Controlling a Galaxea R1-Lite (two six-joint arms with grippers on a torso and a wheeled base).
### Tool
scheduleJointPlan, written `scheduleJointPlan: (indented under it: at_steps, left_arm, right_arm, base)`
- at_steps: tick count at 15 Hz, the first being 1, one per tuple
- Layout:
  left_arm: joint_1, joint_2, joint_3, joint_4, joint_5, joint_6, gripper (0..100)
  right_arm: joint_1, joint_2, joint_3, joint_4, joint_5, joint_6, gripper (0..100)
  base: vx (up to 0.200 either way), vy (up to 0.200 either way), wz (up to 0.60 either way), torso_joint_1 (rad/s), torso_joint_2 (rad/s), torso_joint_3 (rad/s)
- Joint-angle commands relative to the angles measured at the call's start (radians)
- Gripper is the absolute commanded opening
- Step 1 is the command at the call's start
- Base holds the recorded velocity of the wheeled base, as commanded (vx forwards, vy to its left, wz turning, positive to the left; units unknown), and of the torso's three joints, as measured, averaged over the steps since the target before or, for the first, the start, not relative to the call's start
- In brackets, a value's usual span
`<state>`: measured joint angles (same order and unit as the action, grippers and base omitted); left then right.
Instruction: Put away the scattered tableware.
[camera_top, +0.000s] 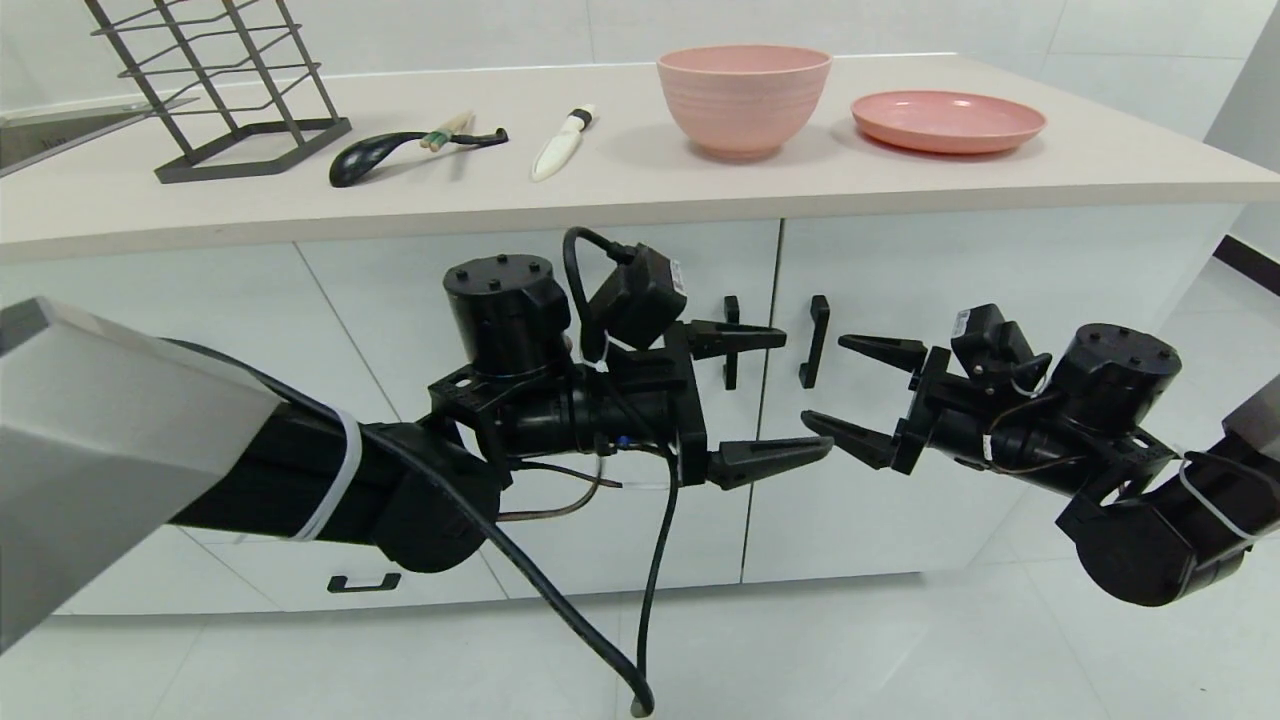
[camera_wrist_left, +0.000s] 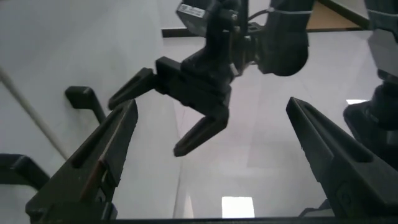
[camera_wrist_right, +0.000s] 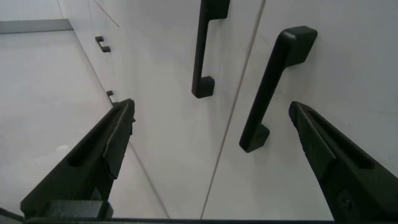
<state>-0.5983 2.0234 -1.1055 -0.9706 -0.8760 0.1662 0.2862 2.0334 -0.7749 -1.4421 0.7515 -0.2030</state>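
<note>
counter held pink bowl, pink plate, black spoon, white knife. left gripper and right gripper hung below, fingers spread on both.

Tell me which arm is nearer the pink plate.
Right. The right gripper is low, in front of the pink plate; the left gripper faces it, its arm farther left.

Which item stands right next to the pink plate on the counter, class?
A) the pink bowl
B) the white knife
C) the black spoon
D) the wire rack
A: the pink bowl stands beside the pink plate on the counter, on the plate's left, while the white knife and black spoon lie farther left.
</note>
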Motion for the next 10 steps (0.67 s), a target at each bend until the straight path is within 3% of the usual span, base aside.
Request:
scheduleJointPlan:
  at_steps: [1, 4, 10]
  left_arm:
    - [0.0, 0.024, -0.01, 0.0, -0.023, -0.001, 100]
    - [0.0, 0.028, -0.011, -0.005, -0.012, -0.002, 100]
    - [0.015, 0.046, -0.046, -0.048, 0.18, -0.005, 100]
  right_arm:
    - [0.001, 0.019, -0.027, 0.0, 0.002, -0.001, 100]
    - [0.004, 0.042, -0.067, 0.0, 0.028, -0.001, 100]
    - [0.018, 0.087, -0.127, 0.0, 0.051, -0.003, 100]
  base:
    - [0.0, 0.0, 0.0, 0.0, 0.0, 0.0]
    - [0.0, 0.0, 0.0, 0.0, 0.0, 0.0]
    - [0.0, 0.0, 0.0, 0.0, 0.0, 0.0]
